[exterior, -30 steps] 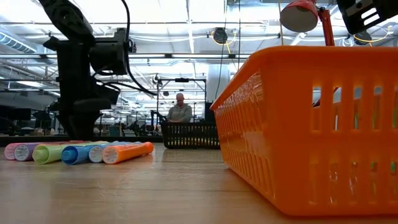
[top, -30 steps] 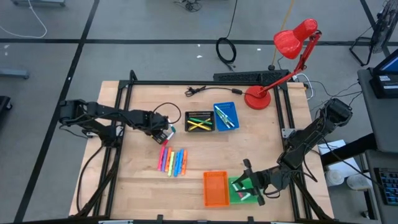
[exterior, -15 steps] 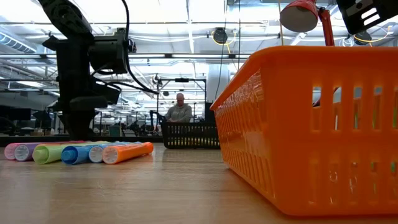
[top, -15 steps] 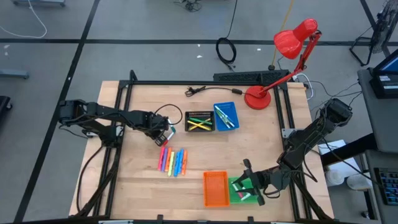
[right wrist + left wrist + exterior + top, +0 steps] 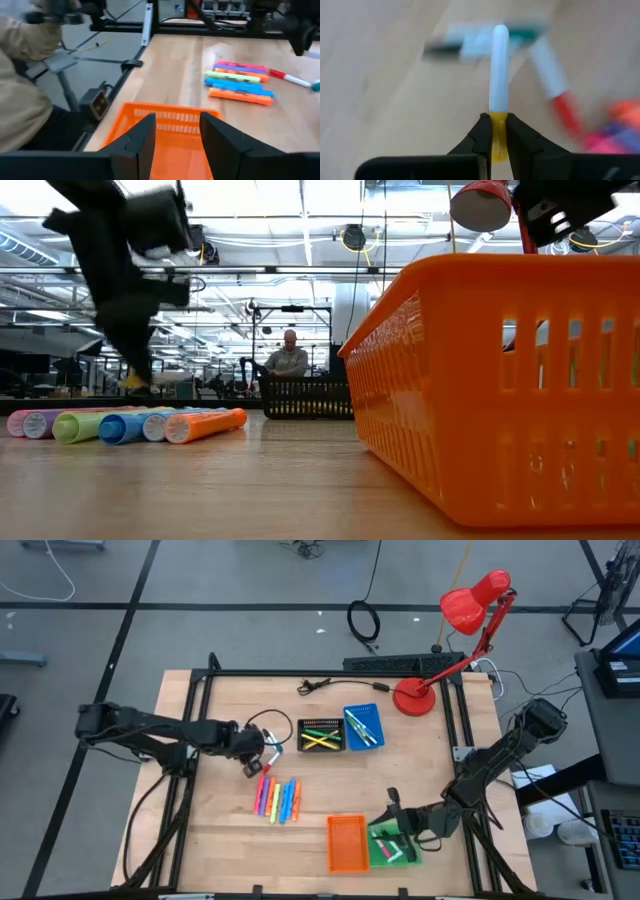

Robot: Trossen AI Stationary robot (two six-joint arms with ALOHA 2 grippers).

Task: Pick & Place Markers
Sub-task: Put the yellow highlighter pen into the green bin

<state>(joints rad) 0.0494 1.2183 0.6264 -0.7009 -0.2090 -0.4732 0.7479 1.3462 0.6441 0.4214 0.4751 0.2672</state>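
A white-bodied marker with a yellow end (image 5: 499, 87) stood clamped between the left gripper's (image 5: 499, 131) fingers, which were closed tight on its yellow end while the white barrel stuck out ahead of them. That gripper (image 5: 256, 762) hung over the counter (image 5: 220, 830) left of its middle, just above the row of loose markers (image 5: 277, 799), which lay side by side in pink, orange, yellow and blue. Seen from counter height, the same row (image 5: 120, 423) rested flat on the wood. Toward the far edge sat a black tray (image 5: 320, 735) holding more markers, touching a blue tray (image 5: 363, 727) on its right, which also held several.

Near the front edge the orange tray (image 5: 347, 843) lay beside a green tray (image 5: 392, 847). The right gripper (image 5: 394, 823) hovered over the green tray, its fingers (image 5: 140, 141) parted with a clear gap between them and nothing held. A red desk lamp (image 5: 462, 625) stood at the far right corner of the counter. A person in a light sleeve (image 5: 25, 80) showed beyond the counter's edge.
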